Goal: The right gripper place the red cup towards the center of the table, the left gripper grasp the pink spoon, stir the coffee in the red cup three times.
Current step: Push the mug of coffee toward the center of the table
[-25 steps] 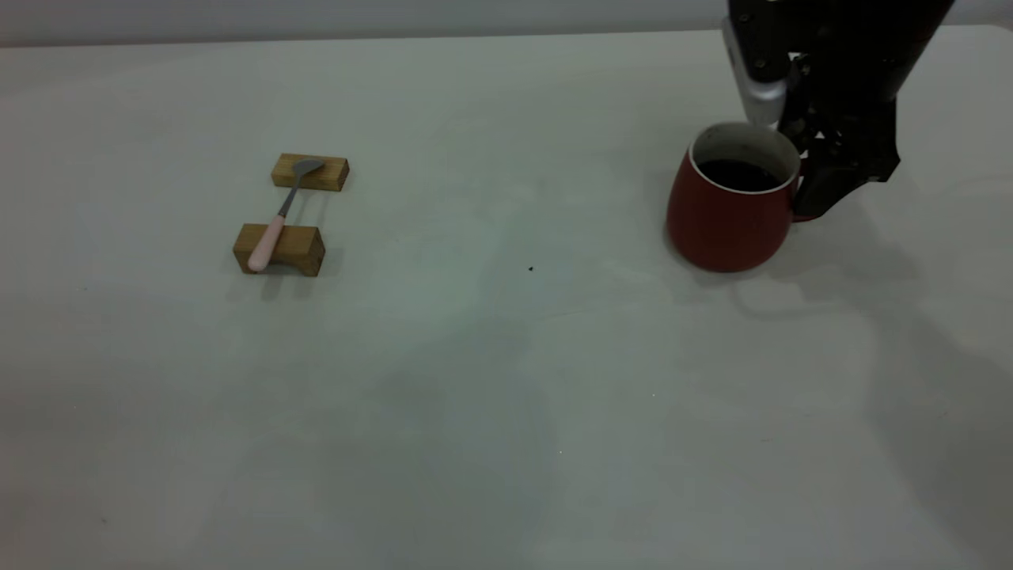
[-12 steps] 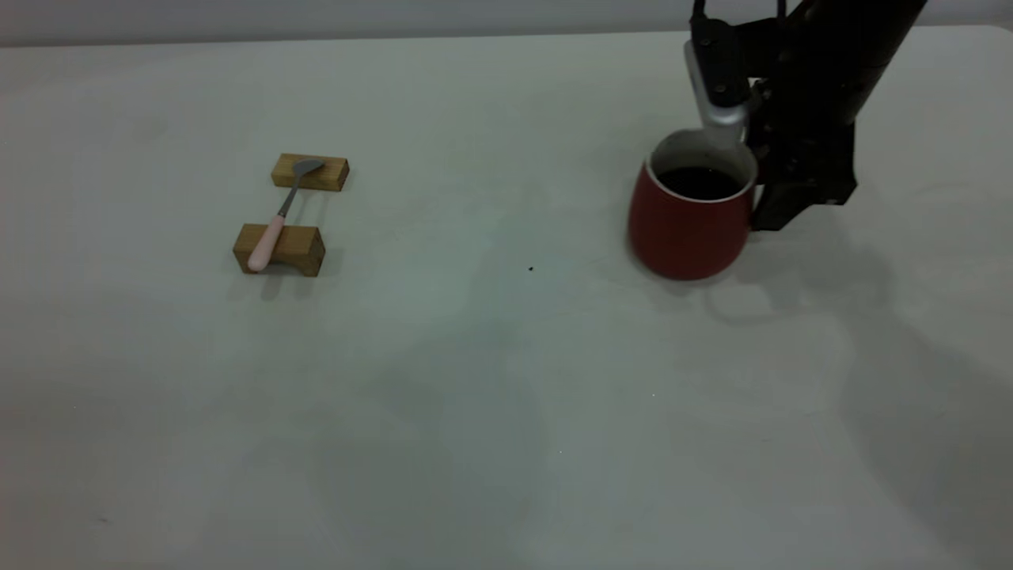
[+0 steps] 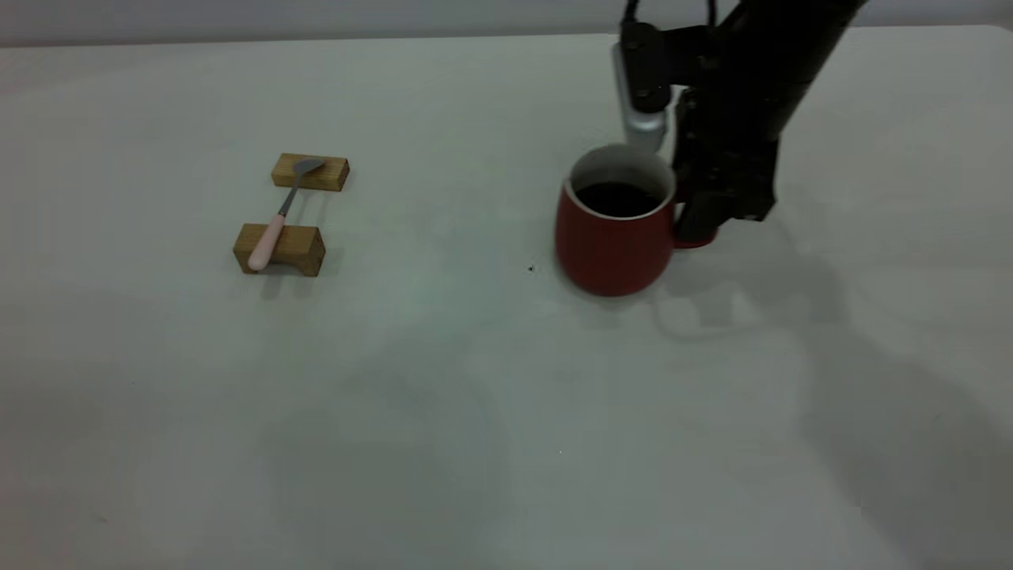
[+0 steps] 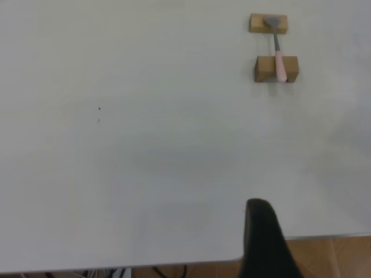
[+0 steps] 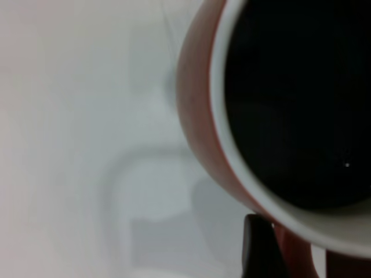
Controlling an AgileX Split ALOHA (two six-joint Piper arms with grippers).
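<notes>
Surface: wide off-white table (image 3: 443, 412), nothing but soft shadows across the near stretch, with a tiny dark speck (image 3: 530, 269) near the middle.

Cup: rounded dark-red ceramic mug with a white rim, the red cup (image 3: 616, 229), is held just above the table just right of that speck. Black coffee (image 3: 617, 198) lies flat and sits well below the rim.

My right gripper (image 3: 696, 226): closed around the cup's red loop handle on the side away from centre, jaws pinching it from above; the wrist view shows one black finger (image 5: 261, 249) tight against the handle root under the rim.

Step in hand: I judge I'm bringing the cup towards centre. To do it well I keep it level and low, go slowly so the coffee doesn't slop, set the base flat, then open and back off to the right.

My left gripper (image 4: 264, 243): out of the exterior view, hanging over the table's edge far from the spoon; only one dark finger shows, so I can't tell how far open it is.

Spoon: slim pink-handled spoon (image 3: 278, 218) with a grey metal bowl bridges two small wooden blocks (image 3: 281, 249), well left of the cup.

In the way: nothing between cup and centre.
</notes>
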